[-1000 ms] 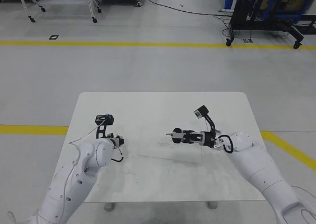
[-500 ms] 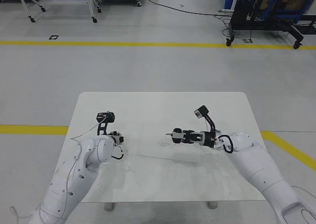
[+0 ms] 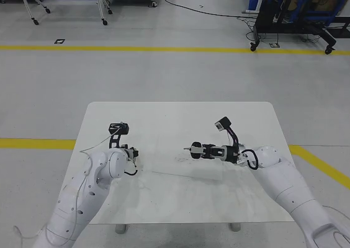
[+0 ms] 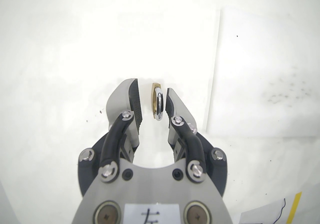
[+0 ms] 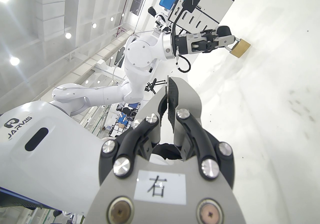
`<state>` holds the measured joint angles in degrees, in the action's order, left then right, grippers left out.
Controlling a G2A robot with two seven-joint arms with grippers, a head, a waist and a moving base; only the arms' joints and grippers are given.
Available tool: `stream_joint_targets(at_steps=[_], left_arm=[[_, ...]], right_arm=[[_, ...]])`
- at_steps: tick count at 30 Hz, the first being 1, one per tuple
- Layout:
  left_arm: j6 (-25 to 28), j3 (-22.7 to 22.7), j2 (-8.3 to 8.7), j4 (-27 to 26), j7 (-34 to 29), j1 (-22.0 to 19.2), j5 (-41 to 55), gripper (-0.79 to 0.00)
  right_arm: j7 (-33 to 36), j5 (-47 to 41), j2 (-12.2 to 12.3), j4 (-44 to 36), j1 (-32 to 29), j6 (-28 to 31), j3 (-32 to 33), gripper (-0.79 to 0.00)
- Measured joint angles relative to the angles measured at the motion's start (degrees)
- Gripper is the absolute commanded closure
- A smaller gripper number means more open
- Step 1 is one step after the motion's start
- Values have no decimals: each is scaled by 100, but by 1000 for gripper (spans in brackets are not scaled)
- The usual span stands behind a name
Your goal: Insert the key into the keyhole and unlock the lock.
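Left pincer point(image 4: 151, 86): I am seeing it standing apart, sitting low over the left half of the white counter point(image 3: 181, 118); its pads point(image 4: 135, 99) are flanking the lock, one pad sitting just beside the chrome shackle point(image 4: 159, 104), possibly touching it, the other leaving a clear gap
Lock point(image 5: 240, 48): a brass padlock, sitting at the tip of the left pincer with its shackle pointing back between the fingers; in the right wrist view its brass body is sticking out past the fingertips and resting against the counter surface, tilted rather than square; in the left wrist view it is showing edge-on, so I am reading only a narrow brass strip behind the chrome loop; the keyhole is not something I am able to make out
Right pincer point(image 5: 170, 83): its pads are pressing together with no gap showing; it is hovering over the middle of the counter, lying roughly level and pointing across at the left pincer, well apart from the lock
Key: a thin sliver is poking out of the right pincer's tip in the top view; I cannot tell whether that is the key, and the right wrist view is not settling it
Counter marks: dark smudges point(image 5: 300, 107) are speckling the surface between the two arms, nearer the right pincer than the lock
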<state>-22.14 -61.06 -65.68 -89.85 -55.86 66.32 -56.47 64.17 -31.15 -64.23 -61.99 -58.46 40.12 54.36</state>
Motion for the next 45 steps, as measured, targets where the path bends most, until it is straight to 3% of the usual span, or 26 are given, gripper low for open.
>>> stream_joint_targets(at_steps=[5, 18, 27, 38, 45], left_arm=[[169, 34, -35, 143, -55, -74, 112, 0], [543, -60, -38, 220, -200, -58, 92, 0], [1071, -283, -3, 202, -394, 30, 398, 0], [1105, -531, 54, -41, -425, 229, 263, 0], [1216, -725, 38, -288, 95, 386, 701, 0]], right_arm=[[0, 0, 0, 0, 0, 0, 0, 0], [0, 0, 0, 0, 0, 0, 0, 0], [0, 0, 0, 0, 0, 0, 0, 0], [0, 0, 0, 0, 0, 0, 0, 0], [0, 0, 0, 0, 0, 0, 0, 0]])
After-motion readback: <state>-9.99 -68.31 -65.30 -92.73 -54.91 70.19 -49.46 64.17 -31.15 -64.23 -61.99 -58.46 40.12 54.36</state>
